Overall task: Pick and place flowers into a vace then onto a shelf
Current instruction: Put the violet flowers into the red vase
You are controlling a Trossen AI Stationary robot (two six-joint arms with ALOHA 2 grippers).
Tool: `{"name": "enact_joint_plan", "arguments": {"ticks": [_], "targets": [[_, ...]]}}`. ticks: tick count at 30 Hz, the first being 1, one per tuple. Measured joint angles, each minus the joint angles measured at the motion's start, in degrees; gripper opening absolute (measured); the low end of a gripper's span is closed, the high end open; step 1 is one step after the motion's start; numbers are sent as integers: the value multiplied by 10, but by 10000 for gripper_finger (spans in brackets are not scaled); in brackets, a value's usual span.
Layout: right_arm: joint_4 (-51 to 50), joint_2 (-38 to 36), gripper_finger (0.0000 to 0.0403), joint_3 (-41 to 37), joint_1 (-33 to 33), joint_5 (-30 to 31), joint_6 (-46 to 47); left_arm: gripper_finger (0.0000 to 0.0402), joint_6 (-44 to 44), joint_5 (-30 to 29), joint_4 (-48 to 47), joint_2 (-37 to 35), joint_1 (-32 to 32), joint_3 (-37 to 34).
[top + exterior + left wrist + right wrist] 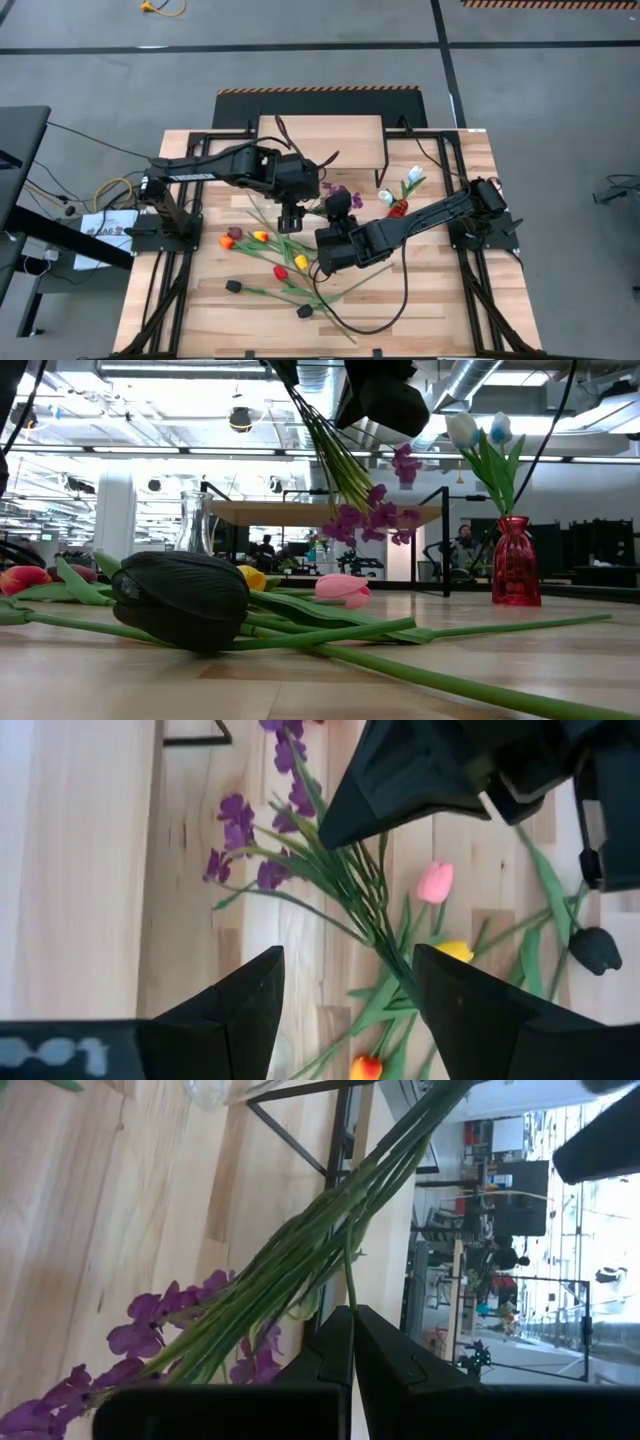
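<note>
We see the purple sprig hanging above the table at the centre of the low view, its stems running up and left to the right gripper, blossoms lowest. That gripper's jaws are pressed together, pinching the stems. In the right wrist view the sprig's long axis runs on a diagonal, blossoms at lower left, stem ends at upper right. The left gripper sits just below centre in the high view, jaws spread either side of the stems without closing on them. Loose flowers lie across the table below centre, stems mostly slanting from upper left to lower right. A red vase holds white tulips upright at right. The shelf stands at upper centre. We can read no writing.
</note>
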Motion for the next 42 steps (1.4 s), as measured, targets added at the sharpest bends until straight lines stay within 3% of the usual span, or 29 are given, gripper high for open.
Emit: {"name": "enact_joint_plan", "arguments": {"ticks": [15, 34, 38, 42], "targets": [[-4, 0, 0, 0, 0, 1, 0, 212, -20, 53, -29, 1, -1, -2], [-4, 0, 0, 0, 2, 5, 2, 211, 2, 58, -63, 66, 0, -19], [-4, 0, 0, 0, 2, 5, 2, 182, 4, 44, -75, 65, 0, -19], [-4, 0, 0, 0, 2, 5, 2, 125, 17, 43, -82, 65, 0, -19]]}}
